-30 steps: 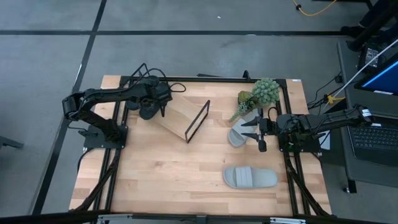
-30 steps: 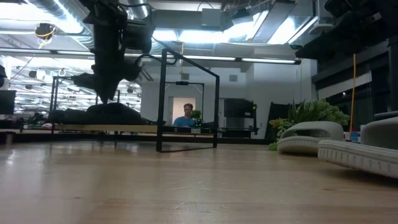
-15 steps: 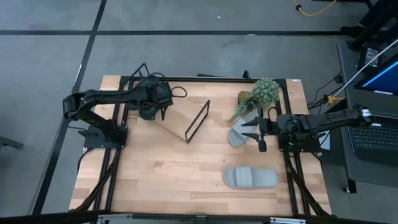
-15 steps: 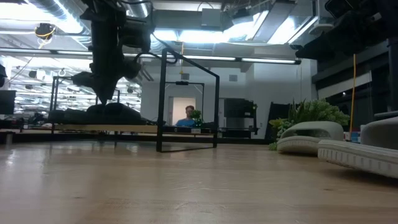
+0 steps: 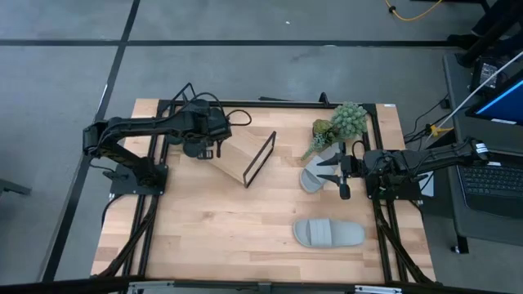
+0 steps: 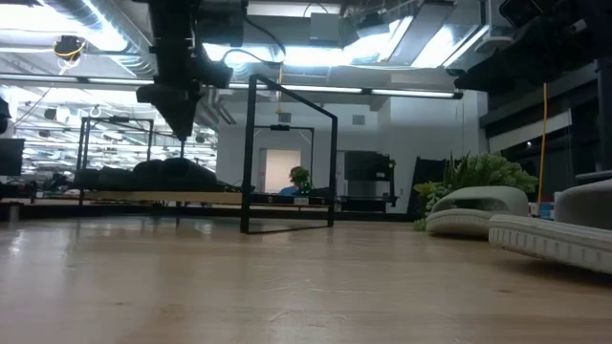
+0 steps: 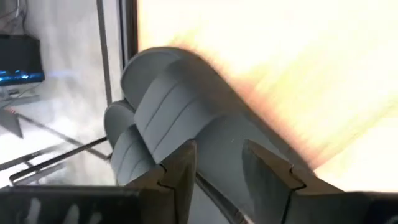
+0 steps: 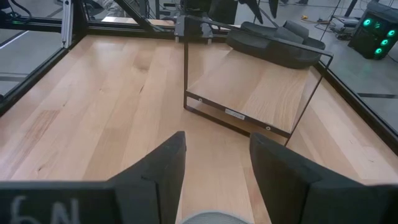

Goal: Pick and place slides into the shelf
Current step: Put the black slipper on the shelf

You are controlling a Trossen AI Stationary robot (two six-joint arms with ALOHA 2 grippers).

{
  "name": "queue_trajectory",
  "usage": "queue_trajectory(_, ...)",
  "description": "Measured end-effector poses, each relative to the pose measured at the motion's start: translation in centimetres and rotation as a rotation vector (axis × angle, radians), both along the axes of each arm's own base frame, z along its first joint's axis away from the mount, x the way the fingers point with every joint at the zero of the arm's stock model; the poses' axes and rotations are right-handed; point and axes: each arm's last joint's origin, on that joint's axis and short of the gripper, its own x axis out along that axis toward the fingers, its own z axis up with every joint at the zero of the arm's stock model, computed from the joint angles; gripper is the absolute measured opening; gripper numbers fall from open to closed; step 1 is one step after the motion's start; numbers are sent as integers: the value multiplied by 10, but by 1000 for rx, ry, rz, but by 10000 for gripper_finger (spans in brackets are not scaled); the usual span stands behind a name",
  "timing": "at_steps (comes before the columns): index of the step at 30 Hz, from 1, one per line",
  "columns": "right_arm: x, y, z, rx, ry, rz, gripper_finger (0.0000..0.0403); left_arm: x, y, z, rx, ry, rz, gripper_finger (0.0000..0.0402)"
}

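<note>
High view: I see the shelf (image 5: pixel 239 155) lying at an angle on the far left part of the surface (image 5: pixel 229 237). The black slides (image 5: pixel 194 145) sit at its far left end, mostly under my left pincer (image 5: pixel 203 140), which hovers over them. Two grey slides are not shelved: one grey slide (image 5: pixel 328 233) lies flat near the right front, the other grey slide (image 5: pixel 313 177) sits just in front of the right pincer (image 5: pixel 337 174), beside a plant (image 5: pixel 339 124). The right arm waits at the right edge.

Low view: dark slides (image 6: pixel 158 175) rest on the shelf board (image 6: pixel 163 198), with the left pincer (image 6: pixel 179 119) hanging just above, clear of them. The wire end loop (image 6: pixel 287 158) stands upright. The grey pair (image 6: pixel 475 210) is down on the surface at right, well apart from the shelf.

Left wrist view: the left pincer (image 7: pixel 219 169) is partly open, nothing between its fingers (image 7: pixel 180 168). Below it lie two slides (image 7: pixel 168 124) side by side on the board; the picture is too blurred to say more.

Right wrist view: the right pincer (image 8: pixel 214 158) is spread wide and empty, with a grey rim (image 8: pixel 211 218) just under it. Across the surface, the shelf (image 8: pixel 261 84) carries the black slides (image 8: pixel 273 42).

My judgement: about halfway. Black pair placed; both grey slides left to pick and shelve.
</note>
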Motion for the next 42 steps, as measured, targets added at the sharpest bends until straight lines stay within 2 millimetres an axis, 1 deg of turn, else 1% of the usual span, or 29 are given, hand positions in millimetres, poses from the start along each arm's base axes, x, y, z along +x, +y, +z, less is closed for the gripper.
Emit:
queue_trajectory(2, 0, 0, -1, -1, 7, 0, 180, 1, -1, 0, 1, -12, 4, 108)
queue_trajectory(4, 0, 0, -1, -2, 12, 0, 180, 1, -2, 0, -1, -17, 10, 88)
queue_trajectory(6, 0, 0, -1, -2, 14, 0, 180, 1, -2, 0, -16, -23, 8, 61)
queue_trajectory(9, 0, 0, -1, -2, 15, 0, 180, 4, -4, -1, -89, -71, -8, 16)
queue_trajectory(10, 0, 0, -1, -2, 14, 0, 180, 6, -4, -1, -116, -94, -15, 8)
queue_trajectory(12, 0, 0, -1, -2, 15, 0, 180, 10, -4, 0, -153, -139, -30, 7)
queue_trajectory(14, 0, 0, -1, -2, 14, 0, 180, 12, -4, 0, -153, -164, -34, 8)
queue_trajectory(19, 0, 0, -1, -2, 16, 0, 180, 13, -4, 0, -150, -178, -27, 2)
queue_trajectory(22, 0, 0, -1, -3, 16, 0, 180, 15, -3, -3, -158, -180, 4, 1)
queue_trajectory(24, -1, 0, -2, -3, 16, 0, 180, 17, -2, -8, -163, -170, 15, 0)
queue_trajectory(32, 0, 0, -2, -3, 21, 0, 180, 25, 1, -40, -170, -62, 28, 0)
queue_trajectory(42, 0, 0, -3, -9, 34, 2, 180, 31, 4, -56, -182, 2, 32, 0)
